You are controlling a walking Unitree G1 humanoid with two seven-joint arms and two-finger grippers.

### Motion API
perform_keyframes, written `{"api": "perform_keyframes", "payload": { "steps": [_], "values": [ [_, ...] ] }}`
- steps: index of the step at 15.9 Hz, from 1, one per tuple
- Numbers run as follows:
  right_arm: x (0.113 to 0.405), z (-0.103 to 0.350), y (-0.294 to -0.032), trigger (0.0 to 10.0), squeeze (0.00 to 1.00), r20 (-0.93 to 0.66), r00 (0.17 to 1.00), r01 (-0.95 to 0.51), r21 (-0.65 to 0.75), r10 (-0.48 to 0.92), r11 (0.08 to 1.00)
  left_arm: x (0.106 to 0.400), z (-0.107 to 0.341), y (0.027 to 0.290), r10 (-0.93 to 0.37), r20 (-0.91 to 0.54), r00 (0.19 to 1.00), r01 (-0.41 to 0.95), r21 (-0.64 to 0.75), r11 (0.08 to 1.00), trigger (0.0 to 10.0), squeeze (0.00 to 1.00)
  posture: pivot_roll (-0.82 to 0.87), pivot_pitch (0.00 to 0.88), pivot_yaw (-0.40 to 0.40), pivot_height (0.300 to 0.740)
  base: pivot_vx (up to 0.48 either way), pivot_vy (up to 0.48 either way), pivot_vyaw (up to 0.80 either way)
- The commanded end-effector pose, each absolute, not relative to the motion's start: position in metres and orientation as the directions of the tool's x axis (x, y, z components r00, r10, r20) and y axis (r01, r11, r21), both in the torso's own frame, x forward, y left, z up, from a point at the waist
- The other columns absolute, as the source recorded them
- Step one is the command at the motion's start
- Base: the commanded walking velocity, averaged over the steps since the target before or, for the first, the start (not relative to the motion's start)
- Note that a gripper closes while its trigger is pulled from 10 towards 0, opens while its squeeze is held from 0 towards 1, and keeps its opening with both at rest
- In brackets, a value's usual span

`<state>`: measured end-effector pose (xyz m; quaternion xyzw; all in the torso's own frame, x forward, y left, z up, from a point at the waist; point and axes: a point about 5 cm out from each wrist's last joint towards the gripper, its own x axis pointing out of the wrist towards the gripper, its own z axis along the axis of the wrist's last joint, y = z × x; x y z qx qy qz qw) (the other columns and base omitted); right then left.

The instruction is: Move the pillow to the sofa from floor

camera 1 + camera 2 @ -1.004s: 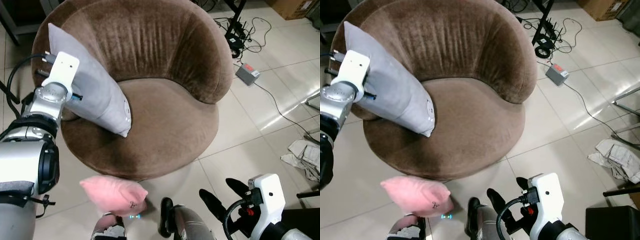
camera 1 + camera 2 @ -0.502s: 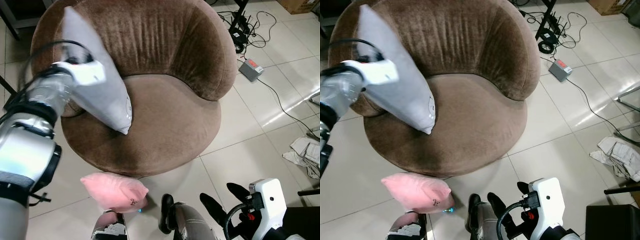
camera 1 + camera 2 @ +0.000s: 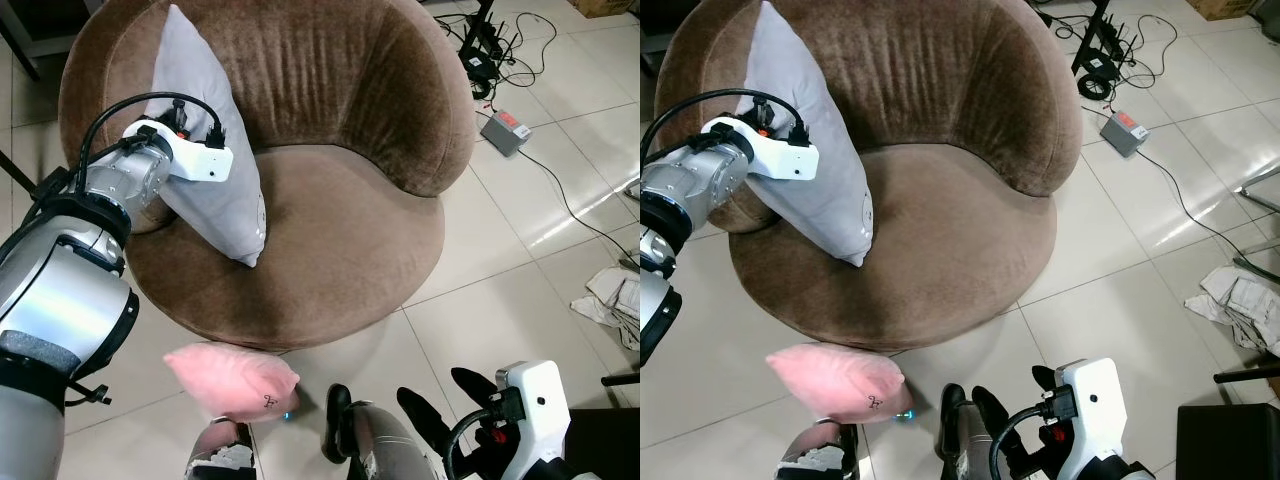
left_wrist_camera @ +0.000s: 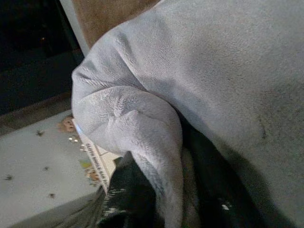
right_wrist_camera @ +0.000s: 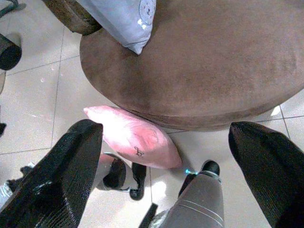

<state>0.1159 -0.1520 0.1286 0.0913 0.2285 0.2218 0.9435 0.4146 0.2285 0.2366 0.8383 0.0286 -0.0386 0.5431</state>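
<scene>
1. Two pillows are in sight: a grey pillow (image 3: pixel 213 150) held up against the inner left side of the round brown sofa (image 3: pixel 330 230), and a pink pillow (image 3: pixel 232 373) on the tiled floor (image 3: pixel 480 300).
2. At about 9 o'clock in the head views, the left arm reaches in over the sofa's left rim, and the left gripper (image 4: pixel 175 199) is clamped on a bunched fold of the grey pillow; the left wrist view has its black fingers (image 4: pixel 130 190) pinching the fabric, jaws closed on it.
3. That grey pillow stands on end, tilted, its lower corner pointing down at the seat cushion and its upper corner near the top of the backrest at 11 o'clock.
4. Lying at about 7 o'clock, the pink pillow sits just in front of the sofa's base, close to the robot's own legs.
5. Down at 5 o'clock the right arm hangs low with its white wrist housing; the right gripper (image 5: pixel 166 156) has its two black fingers (image 5: pixel 66 175) spread wide, jaws open and holding nothing, with the pink pillow and the sofa's front edge seen between them.
6. Out at 2 o'clock a small grey box (image 3: pixel 503 131) with black cables (image 3: pixel 560 190) lies on the floor, and crumpled cloth (image 3: pixel 612 300) lies at 3 o'clock.
</scene>
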Motion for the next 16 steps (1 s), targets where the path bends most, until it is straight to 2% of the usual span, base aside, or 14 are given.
{"api": "perform_keyframes", "payload": {
  "steps": [1, 6, 10, 12, 13, 14, 15, 16],
  "values": [
    [0.113, 0.128, -0.155, 10.0, 0.11, -0.405, 0.801, -0.357, 0.266, 0.440, 0.895, 0.417, 0.248, 0.226, -0.006, -0.065, 0.998, 0.056, 0.892, -0.449, 10.0, 1.00, -0.35, 0.307, -0.084, 0.740, 0.000, 0.000, 0.00],
    [0.112, 0.125, -0.155, 10.0, 0.12, -0.407, 0.806, -0.347, 0.264, 0.430, 0.900, 0.417, 0.306, 0.241, 0.048, 0.104, 0.993, -0.072, 0.894, -0.443, 10.0, 1.00, -0.33, 0.301, -0.075, 0.740, 0.000, 0.000, 0.00],
    [0.115, 0.123, -0.153, 10.0, 0.12, -0.401, 0.804, -0.353, 0.271, 0.438, 0.896, 0.412, 0.331, 0.253, 0.078, 0.187, 0.979, -0.134, 0.888, -0.439, 10.0, 1.00, -0.31, 0.299, -0.076, 0.740, 0.000, 0.000, 0.00],
    [0.118, 0.121, -0.153, 10.0, 0.11, -0.398, 0.802, -0.360, 0.274, 0.446, 0.892, 0.410, 0.341, 0.258, 0.112, 0.218, 0.970, -0.172, 0.932, -0.319, 10.0, 1.00, -0.29, 0.293, -0.077, 0.740, 0.000, 0.000, 0.00],
    [0.121, 0.120, -0.152, 10.0, 0.12, -0.393, 0.804, -0.362, 0.273, 0.447, 0.891, 0.410, 0.339, 0.260, 0.151, 0.196, 0.969, -0.175, 0.974, -0.141, 10.0, 0.00, -0.29, 0.289, -0.077, 0.740, 0.000, 0.000, 0.00],
    [0.129, 0.118, -0.150, 10.0, 0.12, -0.376, 0.820, -0.354, 0.260, 0.432, 0.898, 0.411, 0.325, 0.263, 0.204, 0.099, 0.974, -0.161, 0.937, 0.312, 10.0, 0.00, -0.28, 0.269, -0.069, 0.740, 0.000, 0.000, 0.00],
    [0.132, 0.117, -0.150, 10.0, 0.12, -0.373, 0.825, -0.348, 0.255, 0.424, 0.902, 0.412, 0.322, 0.263, 0.207, 0.082, 0.975, -0.158, 0.911, 0.382, 10.0, 0.00, -0.28, 0.265, -0.068, 0.740, 0.000, 0.000, 0.00],
    [0.139, 0.116, -0.153, 10.0, 0.11, -0.366, 0.847, -0.318, 0.232, 0.386, 0.919, 0.413, 0.315, 0.262, 0.200, 0.043, 0.979, -0.147, 0.829, 0.540, 10.0, 0.00, -0.27, 0.251, -0.066, 0.740, 0.000, 0.000, 0.00]
  ]
}}
